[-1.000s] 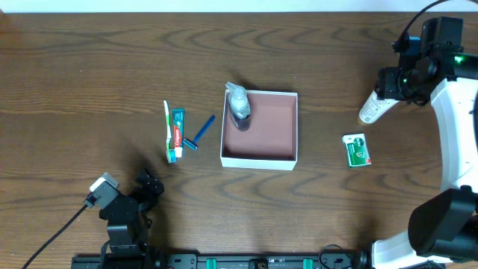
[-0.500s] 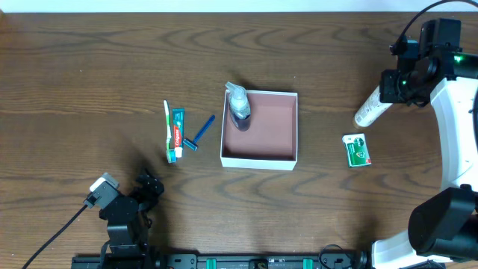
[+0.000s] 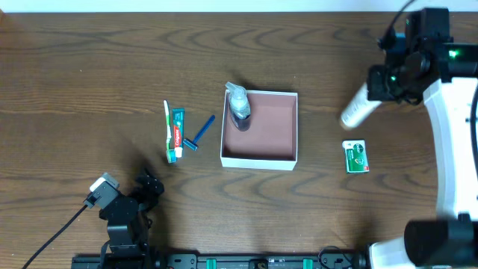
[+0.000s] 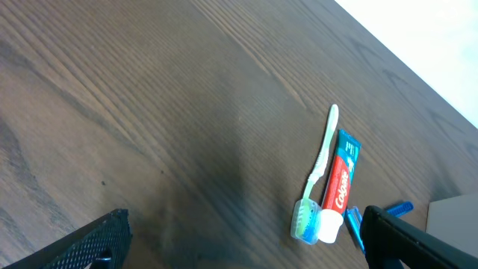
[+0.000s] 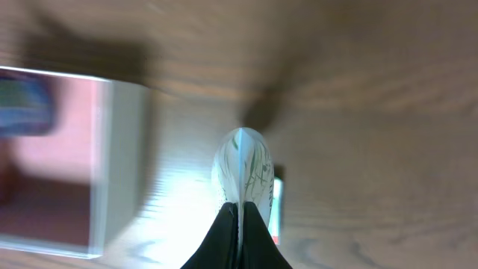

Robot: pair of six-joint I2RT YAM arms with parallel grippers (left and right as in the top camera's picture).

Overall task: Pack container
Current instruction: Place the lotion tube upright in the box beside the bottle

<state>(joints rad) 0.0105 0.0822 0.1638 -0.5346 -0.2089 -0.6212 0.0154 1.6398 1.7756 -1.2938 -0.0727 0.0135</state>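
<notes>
Dark brown wood-grain table is filling almost the whole overhead view. Pale strip is running along its far edge. Light is falling soft and even, throwing only faint shadows. Left wrist view: bright white area is showing past the table edge.

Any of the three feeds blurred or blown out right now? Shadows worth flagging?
Right wrist: heavy motion blur, container and table smeared; only the tube in the right pincer reads fairly sharp. Left wrist: sharp, with a dark shadow patch on the table left of the toothbrush and the top-right corner blown out white. Overhead: crisp except for the motion-blurred right arm and the tube it holds, even light, no glare.
</notes>
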